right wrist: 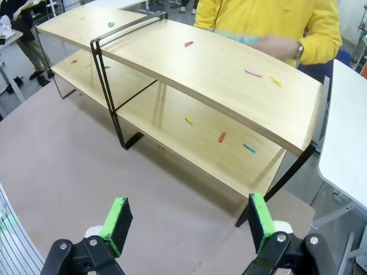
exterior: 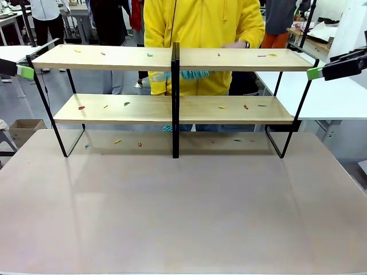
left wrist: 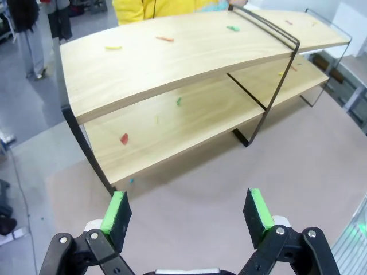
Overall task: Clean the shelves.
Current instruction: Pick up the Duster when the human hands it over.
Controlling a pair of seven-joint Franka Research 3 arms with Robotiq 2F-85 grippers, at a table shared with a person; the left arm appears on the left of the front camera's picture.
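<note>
Fig. The shelves [exterior: 114, 57] stood between the person [exterior: 200, 23] behind them and the arms in front. The left gripper [left wrist: 188, 209] hung off the shelves' left end and the right gripper [right wrist: 186, 216] off their right end, both with jaws apart and empty. Coloured scraps [exterior: 81, 107] dotted both boards. Sweeping would probably go best top board first, then the lower, skirting the centre post [exterior: 175, 97].

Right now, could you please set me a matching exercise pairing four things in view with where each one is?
Things:
1. left gripper
2. right gripper
3. teal cloth
4. cardboard box

Places:
A. on the floor beside the table
B. by the shelves' right end
C. behind the black centre post
D. by the shelves' left end

Pairs: 1-D, 2-B, 3-C, 4-A.
</note>
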